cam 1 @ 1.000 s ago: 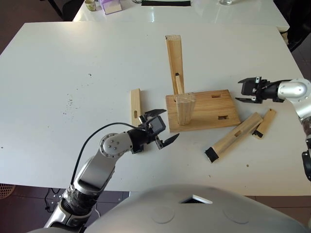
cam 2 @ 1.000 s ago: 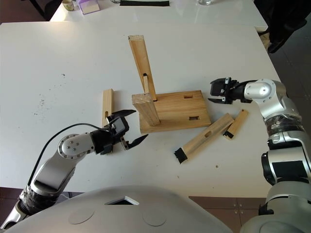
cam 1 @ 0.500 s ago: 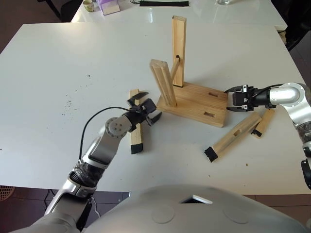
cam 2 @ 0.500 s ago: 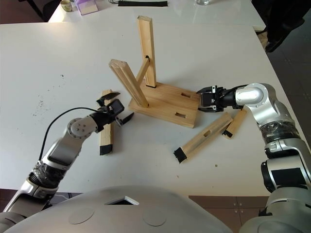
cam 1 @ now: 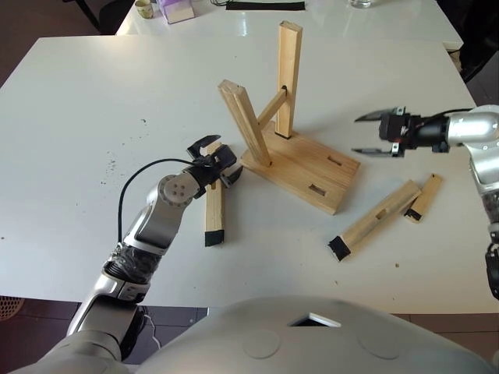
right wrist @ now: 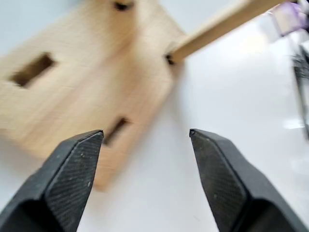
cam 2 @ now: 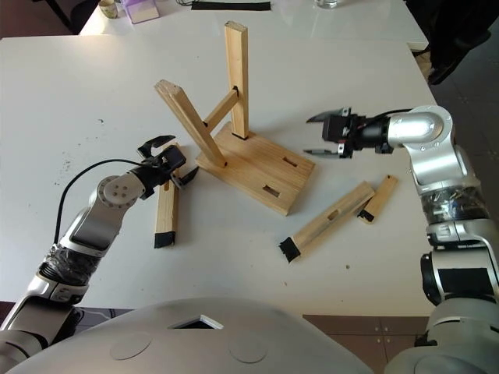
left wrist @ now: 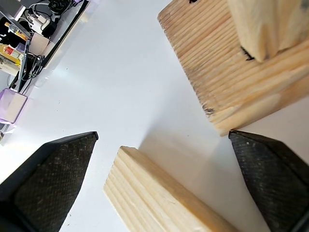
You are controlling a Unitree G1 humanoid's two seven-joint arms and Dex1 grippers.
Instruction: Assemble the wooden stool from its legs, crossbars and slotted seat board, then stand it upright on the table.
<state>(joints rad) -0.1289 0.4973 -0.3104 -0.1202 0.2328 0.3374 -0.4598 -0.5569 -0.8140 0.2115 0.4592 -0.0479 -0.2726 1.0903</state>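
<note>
The slotted seat board (cam 1: 312, 175) lies flat mid-table. An upright leg (cam 1: 288, 78) and a tilted leg (cam 1: 244, 121) stand in it, joined by a short crossbar (cam 1: 269, 109). My left gripper (cam 1: 214, 160) is open at the board's left corner, straddling the top end of a loose leg (cam 1: 212, 210) that lies on the table; the left wrist view has that leg (left wrist: 159, 193) between the fingertips (left wrist: 48, 179). My right gripper (cam 1: 357, 135) hangs open just right of the board, a little above it. The right wrist view looks down on the board (right wrist: 87, 92).
A second loose leg (cam 1: 374, 220) with a black end and a short crossbar (cam 1: 423, 197) lie on the table to the right of the board. Small items stand at the table's far edge (cam 1: 168, 9). The far left of the white table is bare but for some specks.
The board with its two legs has turned and slid further left. My right gripper has drawn back from the board's right edge and risen, open. My left gripper has moved lower and further along the loose leg.
</note>
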